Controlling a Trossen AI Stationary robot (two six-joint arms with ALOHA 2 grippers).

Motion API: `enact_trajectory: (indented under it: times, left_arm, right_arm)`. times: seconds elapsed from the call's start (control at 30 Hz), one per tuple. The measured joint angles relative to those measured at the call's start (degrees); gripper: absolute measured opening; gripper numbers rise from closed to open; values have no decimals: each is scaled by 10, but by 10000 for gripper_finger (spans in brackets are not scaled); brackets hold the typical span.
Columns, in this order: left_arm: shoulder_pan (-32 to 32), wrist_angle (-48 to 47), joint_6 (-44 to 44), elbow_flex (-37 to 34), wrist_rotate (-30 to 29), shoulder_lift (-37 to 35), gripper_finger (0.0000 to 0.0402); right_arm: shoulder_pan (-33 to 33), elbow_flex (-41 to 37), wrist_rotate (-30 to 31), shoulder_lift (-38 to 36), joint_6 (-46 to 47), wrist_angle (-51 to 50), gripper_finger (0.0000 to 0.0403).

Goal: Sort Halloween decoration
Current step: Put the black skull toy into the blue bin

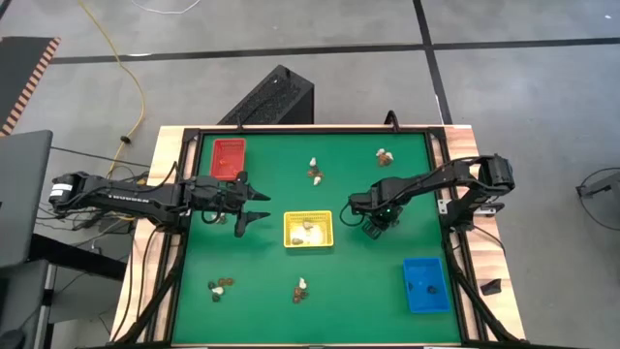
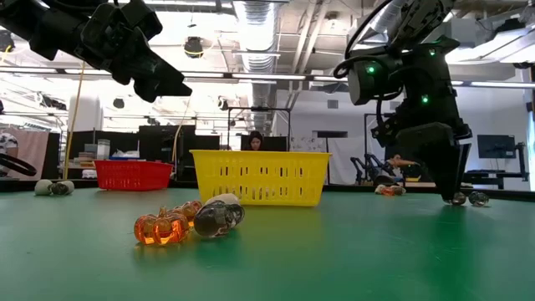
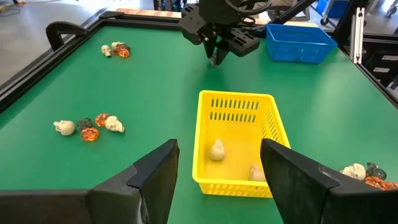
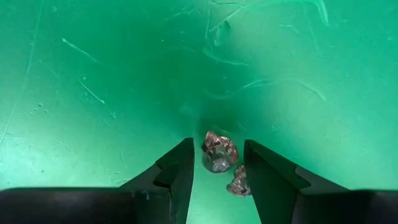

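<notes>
Right gripper [image 4: 216, 167] is down on the green table [image 1: 368, 281], fingers parted around a tiny dark trinket [image 4: 219, 151], not clamped. Left gripper [image 3: 217, 174] hangs wide open beside the yellow tray [image 1: 308, 230], cream trinkets [image 3: 216, 150] inside. No readable writing anywhere.

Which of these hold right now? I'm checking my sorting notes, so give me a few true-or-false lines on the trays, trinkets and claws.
1. The yellow tray holds cream skulls. True.
2. The right claw is lifted high above the table. False: it is down at the green mat, its fingers either side of a small dark trinket.
3. The left claw is shut on a pumpkin. False: it is open and empty, beside the yellow tray.
4. The red tray sits at the mat's far left corner. True.
5. The blue tray is full of pumpkins. False: only one or two small dark bits show in it.
</notes>
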Motion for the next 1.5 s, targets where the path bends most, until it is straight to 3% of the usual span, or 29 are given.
enact_trajectory:
  times: [0.43,0.73,1.1,1.3,1.5]
  left_arm:
    - [0,0,-2,0,0,0,216]
    - [0,-15,-14,0,0,-5,216]
    - [-3,-100,-51,1,0,-99,216]
    - [-29,-134,-63,-4,-22,-96,216]
    - [-48,-126,-61,-10,-35,-86,216]
  right_arm:
    - [0,-44,-25,-3,1,54,168]
    - [0,-33,-27,-1,-13,51,114]
    - [29,85,-29,1,-97,82,120]
    - [73,168,-29,1,-144,147,119]
    - [144,223,-29,0,-122,154,119]
